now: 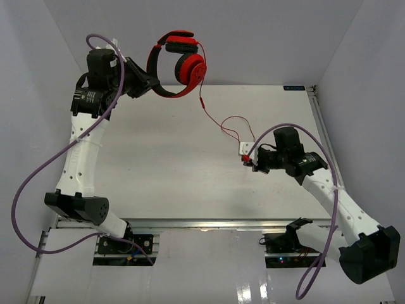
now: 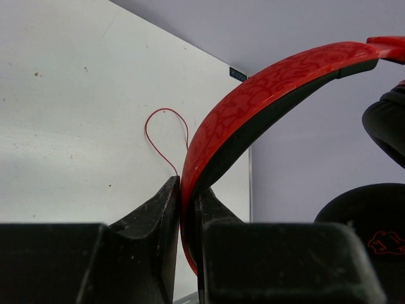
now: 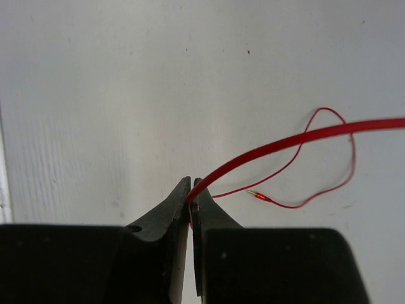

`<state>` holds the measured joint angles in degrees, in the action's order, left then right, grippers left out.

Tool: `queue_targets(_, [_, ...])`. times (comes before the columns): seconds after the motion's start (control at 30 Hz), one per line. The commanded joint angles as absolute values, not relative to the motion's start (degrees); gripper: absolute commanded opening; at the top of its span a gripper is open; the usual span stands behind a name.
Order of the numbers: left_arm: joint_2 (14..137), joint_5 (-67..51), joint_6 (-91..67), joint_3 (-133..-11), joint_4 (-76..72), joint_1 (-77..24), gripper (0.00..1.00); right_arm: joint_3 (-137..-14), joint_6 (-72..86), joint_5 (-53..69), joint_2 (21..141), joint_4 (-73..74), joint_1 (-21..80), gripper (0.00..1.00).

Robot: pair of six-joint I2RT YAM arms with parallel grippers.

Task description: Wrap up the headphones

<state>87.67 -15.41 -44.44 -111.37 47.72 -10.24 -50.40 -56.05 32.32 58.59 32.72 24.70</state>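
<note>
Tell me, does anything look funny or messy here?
Nothing looks broken. The headphones hang in the air, held by the headband in the left jaws, and their cord trails down in loose loops to the right jaws, not wrapped yet.

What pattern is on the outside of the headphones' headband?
The headband is red with a crackle pattern; left wrist view best.

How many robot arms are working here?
2: the left arm, far left, grips the headphones by the headband; the right arm, near right, pinches the cord.
</note>
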Motion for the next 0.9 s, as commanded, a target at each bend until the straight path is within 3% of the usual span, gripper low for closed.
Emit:
queue_targets(0.0, [87.7,-13.5,-44.8,-110.5,42.6,-10.5,0.00,-55.6,-79.5,20.4,53.6,44.2,28.7,0.08])
queue_targets(0.27, [88.2,-9.7,-36.5,-101.2,41.9,-12.1,0.00,-72.8,-92.2,7.6,54.2,47.5,38.3,0.08])
queue_targets(0.63, [88.0,-11.2,-25.8,-87.5,38.2,-20.1,0.00,-76.4,-95.0,-7.3,57.8,33.2,56.6,0.08])
queue_targets(0.87, [79.8,-8.5,-20.4,-75.8,36.7,-20.6,0.00,-80.7,-92.2,-10.8,63.6,29.1,57.3,0.08])
